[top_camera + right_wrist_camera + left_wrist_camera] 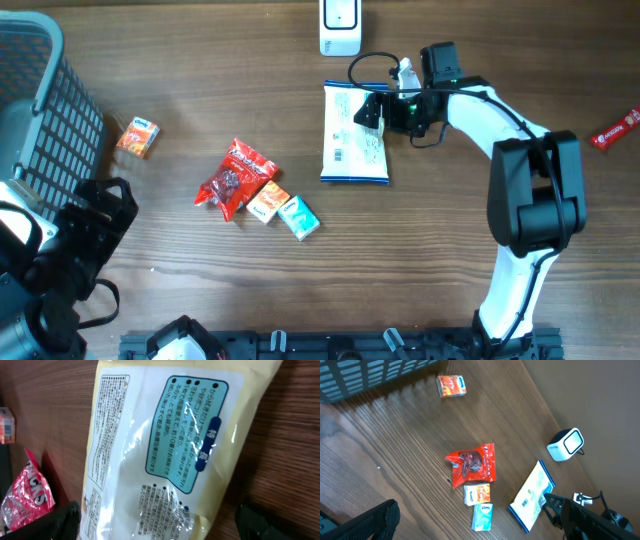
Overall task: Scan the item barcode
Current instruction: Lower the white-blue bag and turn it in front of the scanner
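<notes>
Right wrist: right gripper [159, 516] jaws spread wide over the pouch [165, 435], gripping nothing. Left gripper [98, 212] open, empty, beside the basket [40, 90]. Wooden table [200, 290].

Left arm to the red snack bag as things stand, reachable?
Probably yes. The red snack bag lies flat on the table, with nothing between it and the left tool; the nearest small box sits on its far side.

Between the jaws, the flat cream plastic packet [125, 435] carries a teal panel edged in dark blue and fine black print. Left of them lies a glossy red snack bag [25, 497] with white lettering. Both rest on the dark brown wood-grain table [45, 405].
</notes>
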Motion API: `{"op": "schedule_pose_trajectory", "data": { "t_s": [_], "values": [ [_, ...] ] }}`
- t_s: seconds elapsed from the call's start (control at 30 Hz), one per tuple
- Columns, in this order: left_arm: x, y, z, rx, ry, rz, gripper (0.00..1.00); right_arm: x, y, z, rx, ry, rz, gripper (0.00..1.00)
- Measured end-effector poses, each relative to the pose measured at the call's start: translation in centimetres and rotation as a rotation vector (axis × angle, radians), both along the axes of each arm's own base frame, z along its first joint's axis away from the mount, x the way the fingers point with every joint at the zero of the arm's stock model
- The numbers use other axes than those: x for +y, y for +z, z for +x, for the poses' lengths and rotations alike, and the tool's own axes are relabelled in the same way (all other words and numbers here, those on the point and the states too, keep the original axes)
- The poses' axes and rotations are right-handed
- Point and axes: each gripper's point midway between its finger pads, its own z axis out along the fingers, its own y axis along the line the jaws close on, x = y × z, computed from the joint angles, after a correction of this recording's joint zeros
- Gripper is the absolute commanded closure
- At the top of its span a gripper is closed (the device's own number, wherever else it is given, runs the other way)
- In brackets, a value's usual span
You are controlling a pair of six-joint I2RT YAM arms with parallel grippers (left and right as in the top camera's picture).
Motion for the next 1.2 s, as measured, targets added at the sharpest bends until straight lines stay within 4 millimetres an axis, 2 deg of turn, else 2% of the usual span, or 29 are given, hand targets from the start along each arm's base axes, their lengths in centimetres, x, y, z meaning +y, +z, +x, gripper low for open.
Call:
{"op": "schedule_pose_trajectory", "data": {
  "t_s": [0.37,0.4,0.43,0.5,0.57,0.7,0.8,1.03,1.2],
  "values": [
    [0.0,0.0,0.0,0.0,0.0,0.0,0.0,3.5,-0.2,-0.7,0.113,-0.109,0.042,0.02],
    [0.0,0.0,0.0,0.0,0.0,0.0,0.0,3.8,-0.2,-0.6,0.121,-0.118,0.047,0.12],
    [0.0,0.0,0.0,0.0,0.001,0.0,0.0,4.3,-0.3,-0.6,0.132,-0.131,0.053,0.27],
    [0.0,0.0,0.0,0.0,0.0,0.0,0.0,5.0,-0.6,-0.6,0.147,-0.146,0.061,0.66],
    [0.0,0.0,0.0,0.0,0.0,0.0,0.0,5.5,-1.6,-0.7,0.195,-0.19,0.066,0.95],
    [0.0,0.0,0.0,0.0,0.0,0.0,0.0,5.8,-3.0,-0.8,0.264,-0.259,0.079,0.96],
    [0.0,0.0,0.0,0.0,0.0,0.0,0.0,6.0,-3.0,-0.4,0.276,-0.29,0.098,0.96],
    [0.0,0.0,0.0,0.0,0.0,0.0,0.0,7.8,-2.8,0.4,0.213,-0.195,0.199,0.96],
    [0.0,0.0,0.0,0.0,0.0,0.0,0.0,7.7,-2.6,-1.5,0.301,-0.128,0.267,0.66]
  ]
}}
